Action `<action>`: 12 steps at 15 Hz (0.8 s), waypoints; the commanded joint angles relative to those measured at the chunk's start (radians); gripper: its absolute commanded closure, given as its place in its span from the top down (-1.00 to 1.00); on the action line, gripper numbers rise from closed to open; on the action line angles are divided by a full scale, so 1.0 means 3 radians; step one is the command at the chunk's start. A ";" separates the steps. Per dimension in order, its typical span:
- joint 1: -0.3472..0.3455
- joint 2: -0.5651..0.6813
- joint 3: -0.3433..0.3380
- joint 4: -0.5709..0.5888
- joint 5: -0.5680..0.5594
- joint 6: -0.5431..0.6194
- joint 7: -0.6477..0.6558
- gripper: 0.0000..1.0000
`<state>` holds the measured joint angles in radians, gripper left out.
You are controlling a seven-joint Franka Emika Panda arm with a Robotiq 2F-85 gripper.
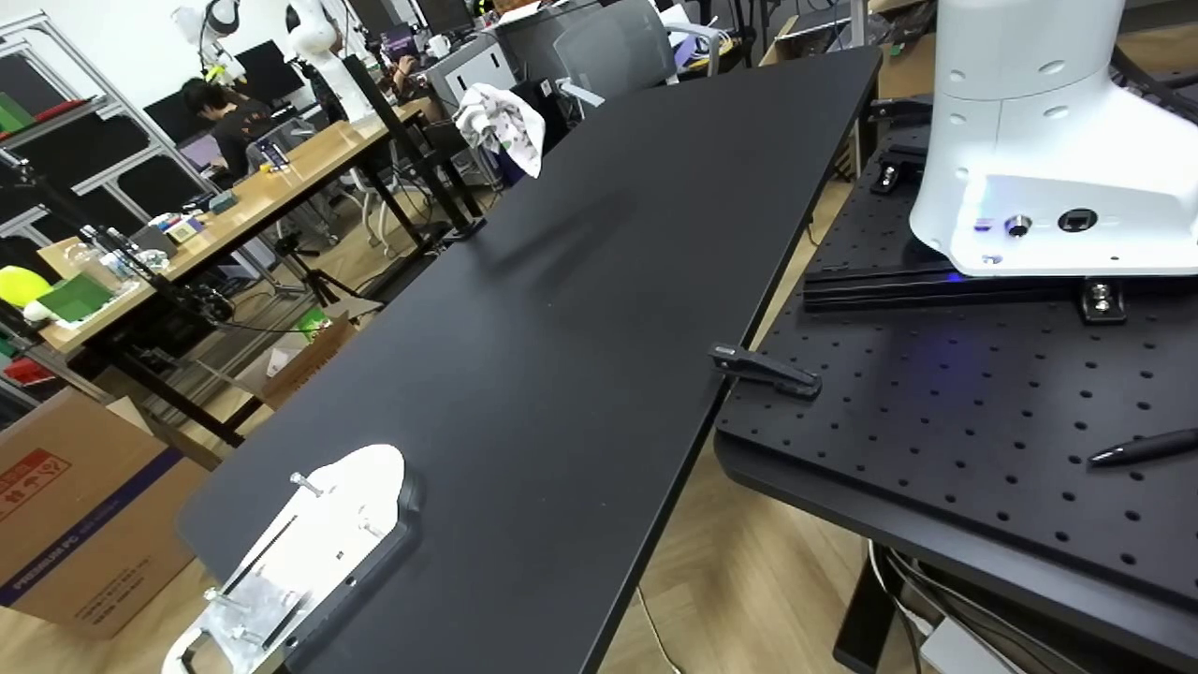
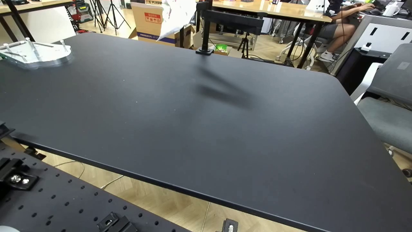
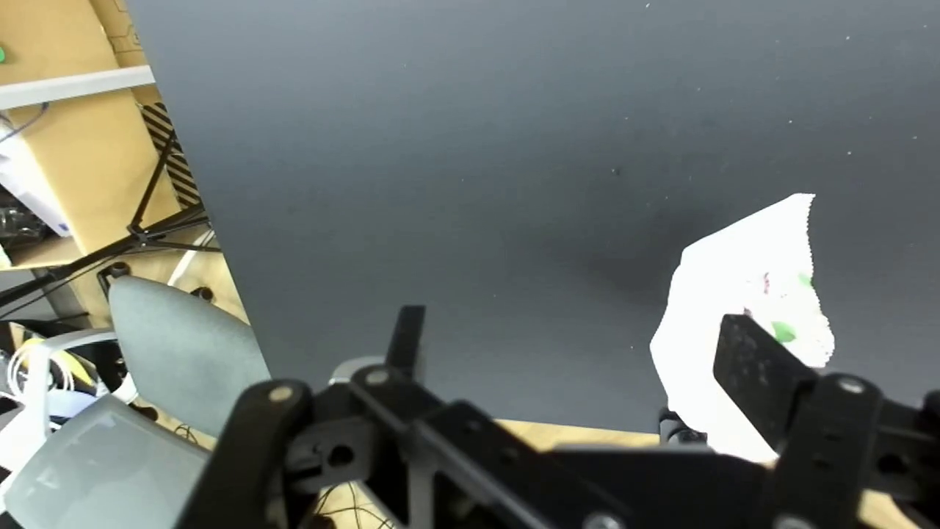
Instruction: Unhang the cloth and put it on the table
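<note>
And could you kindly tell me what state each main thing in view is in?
Claw: open.
Cloth: hanging, not yet on the table; support unclear.
White oblong object: lying on the table.
Pen: lying on the perforated plate.
Robot base: blue glow at its lower edge.

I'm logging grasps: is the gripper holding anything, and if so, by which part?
Nothing is held: the gripper stands wide open in the wrist view, and the cloth is not clamped.

in an exterior view, table (image 1: 524,374) left of perforated plate (image 1: 973,393); on the plate, pen (image 1: 1146,449) near right, robot base (image 1: 1048,150) farther. pegged board (image 1: 360,487) on table's near left end, carton (image 1: 89,524) left of it, chair (image 1: 618,51) past far end. in an exterior view, cloth (image 2: 177,17) left of post (image 2: 206,33) at table's far edge.
</note>
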<state>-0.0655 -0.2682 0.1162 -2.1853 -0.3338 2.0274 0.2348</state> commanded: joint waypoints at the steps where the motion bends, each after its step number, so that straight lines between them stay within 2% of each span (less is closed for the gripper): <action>1: 0.0059 0.0050 -0.0106 0.0001 0.0073 0.0077 -0.0057 1.00; 7: 0.0120 0.0612 -0.0328 0.0340 0.0624 0.0288 -0.0907 1.00; 10: 0.0166 0.0920 -0.0330 0.0583 0.0924 0.0179 -0.1334 1.00; 12: 0.0208 0.1113 -0.0281 0.0740 0.0989 0.0097 -0.1489 1.00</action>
<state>-0.0312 -0.0278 0.0301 -2.0707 -0.0736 2.1183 -0.1440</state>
